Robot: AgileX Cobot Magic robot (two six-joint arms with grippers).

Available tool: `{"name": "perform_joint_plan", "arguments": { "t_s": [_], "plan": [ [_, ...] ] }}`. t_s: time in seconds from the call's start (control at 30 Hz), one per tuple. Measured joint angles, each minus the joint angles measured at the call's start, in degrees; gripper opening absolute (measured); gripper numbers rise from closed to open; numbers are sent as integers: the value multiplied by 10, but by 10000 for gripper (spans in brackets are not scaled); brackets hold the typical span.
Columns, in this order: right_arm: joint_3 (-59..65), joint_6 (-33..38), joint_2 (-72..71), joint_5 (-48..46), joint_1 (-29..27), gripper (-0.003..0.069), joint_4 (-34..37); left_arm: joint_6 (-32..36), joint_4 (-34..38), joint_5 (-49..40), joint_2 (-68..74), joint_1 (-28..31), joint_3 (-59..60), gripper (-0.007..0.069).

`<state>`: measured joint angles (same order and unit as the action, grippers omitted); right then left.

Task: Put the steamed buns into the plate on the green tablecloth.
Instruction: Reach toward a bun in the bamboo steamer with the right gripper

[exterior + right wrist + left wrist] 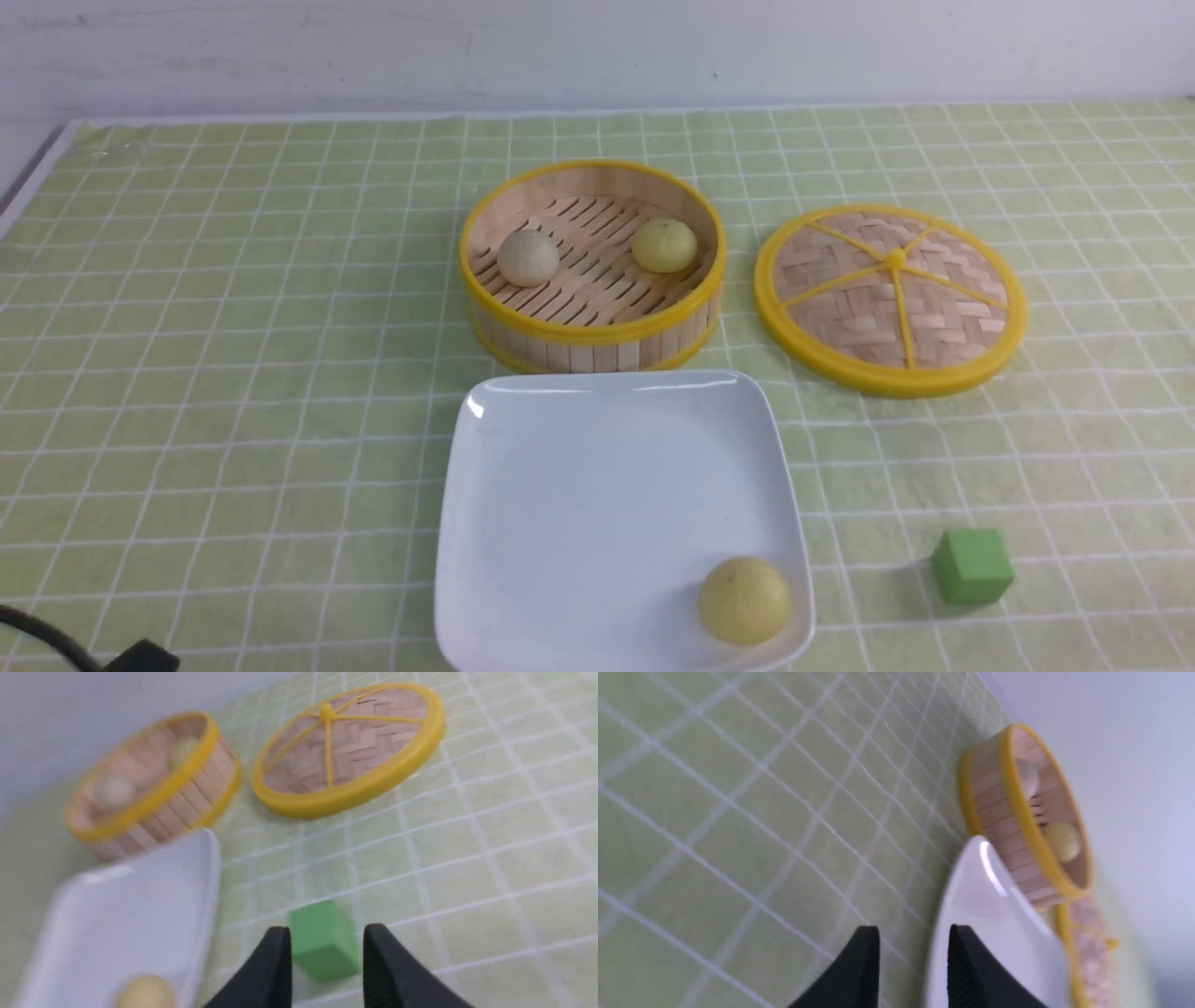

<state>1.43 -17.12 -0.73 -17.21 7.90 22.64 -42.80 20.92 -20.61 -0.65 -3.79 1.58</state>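
Observation:
The white square plate [597,504] lies on the green tablecloth [233,373] near the front and holds one pale yellow bun [744,600] in its near right corner. A greyish-white bun [527,258] and a second yellow bun [664,245] sit in the bamboo steamer [592,345] behind the plate. Neither gripper shows in the front view. In the left wrist view my left gripper [913,942] is open and empty, by the plate's edge [985,905]. In the right wrist view my right gripper [327,935] is open and empty, with the green cube [322,947] seen through the gap.
The woven steamer lid [889,297] lies flat to the right of the steamer. The green cube [972,566] sits on the cloth to the right of the plate. A black cable and arm part [140,658] show at the front left corner. A white wall stands behind the table.

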Motion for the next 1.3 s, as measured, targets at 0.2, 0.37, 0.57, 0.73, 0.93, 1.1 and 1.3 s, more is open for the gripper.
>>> {"name": "perform_joint_plan", "arguments": {
  "t_s": [0.2,0.37,0.57,0.73,0.93,1.1,1.3],
  "plan": [
    [0,-86,0,30,0,237,95,-59,65,20,0,0,0,241],
    [-40,-61,1,51,0,171,79,-5,70,11,0,0,-48,202],
    [-264,43,144,-105,0,-10,-112,171,13,-148,91,0,-251,10],
    [-382,10,350,-373,0,-3,-255,236,-52,-361,292,0,-332,2],
    [-407,45,545,-348,4,12,-141,306,-64,-378,436,0,-344,2],
    [-466,208,679,-284,55,80,6,333,-35,-323,491,0,-344,2],
    [-610,268,847,-249,117,229,49,335,-30,-291,512,0,-344,8]
  ]
}}
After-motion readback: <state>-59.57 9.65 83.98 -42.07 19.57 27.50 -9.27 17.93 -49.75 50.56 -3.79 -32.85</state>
